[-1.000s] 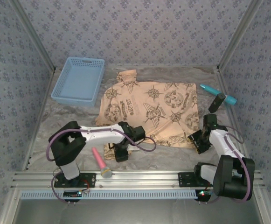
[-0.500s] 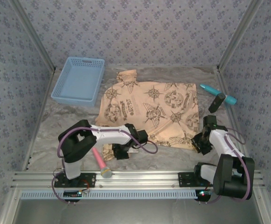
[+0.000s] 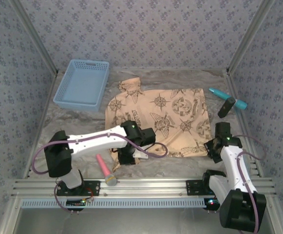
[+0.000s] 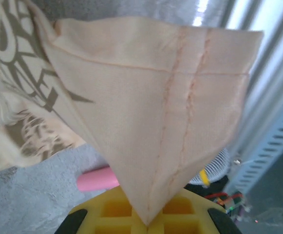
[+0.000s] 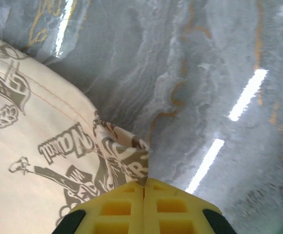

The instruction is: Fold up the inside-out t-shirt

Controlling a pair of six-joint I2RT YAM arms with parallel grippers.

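Observation:
The inside-out t-shirt, peach-tan with dark brown emblems, lies spread across the middle of the table. My left gripper is shut on its near left corner. In the left wrist view that corner's pale seamed reverse hangs up from the closed yellow pads of the left gripper. My right gripper is shut on the near right corner. The right wrist view shows a printed fold of the t-shirt pinched in the right gripper.
A blue basket stands at the back left. A pink-handled microphone lies by the front rail, just left of my left gripper. A teal tool and a black object lie at the right edge.
Both grippers have shut on the shirt's near corners. The left arm has lifted its gripper, the right arm has pulled back, and the shirt's near edge has shifted slightly.

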